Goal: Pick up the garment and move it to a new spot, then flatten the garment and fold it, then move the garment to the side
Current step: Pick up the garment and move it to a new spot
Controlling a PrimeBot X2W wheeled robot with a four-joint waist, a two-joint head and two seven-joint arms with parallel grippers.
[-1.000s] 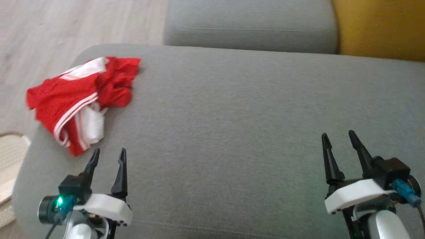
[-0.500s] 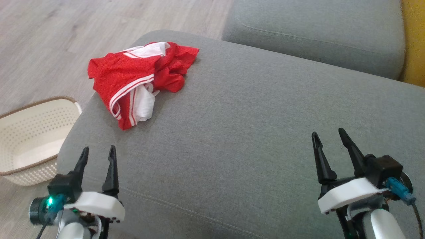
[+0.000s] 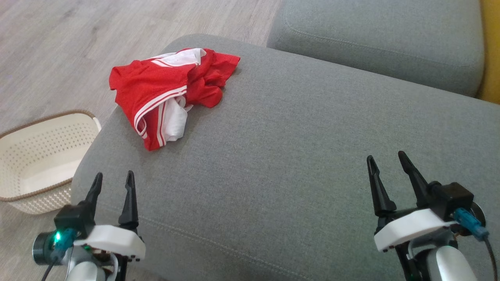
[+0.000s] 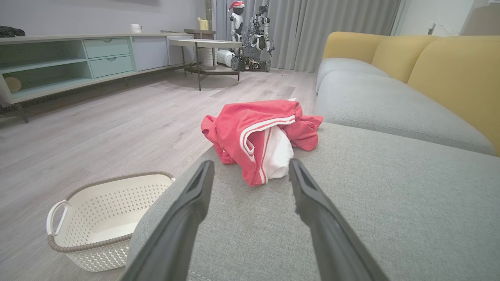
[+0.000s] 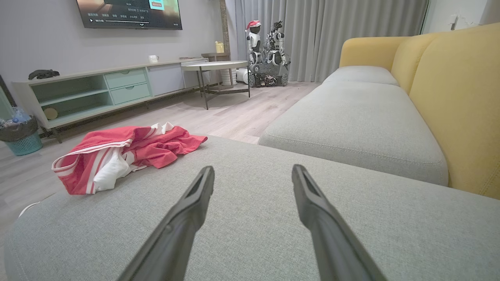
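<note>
The garment (image 3: pixel 168 91) is red with white stripes and lies crumpled at the far left corner of the grey sofa cushion (image 3: pixel 297 156). It also appears ahead of the fingers in the left wrist view (image 4: pixel 261 134) and off to the left in the right wrist view (image 5: pixel 121 158). My left gripper (image 3: pixel 113 181) hovers open over the cushion's near left edge, well short of the garment, with nothing between its fingers. Over the near right part of the cushion my right gripper (image 3: pixel 386 164) stands open and empty, far from the garment.
A cream perforated basket (image 3: pixel 35 160) sits on the wooden floor left of the cushion, also visible as the basket (image 4: pixel 103 218). A second grey cushion (image 3: pixel 383 39) lies beyond, with yellow backrests (image 5: pixel 457 97) to the right. A cabinet, a round table and a small robot stand far off.
The head camera has swung to the left, so the garment and basket sit further right in the picture. Both grippers stay open, and the garment lies as before.
</note>
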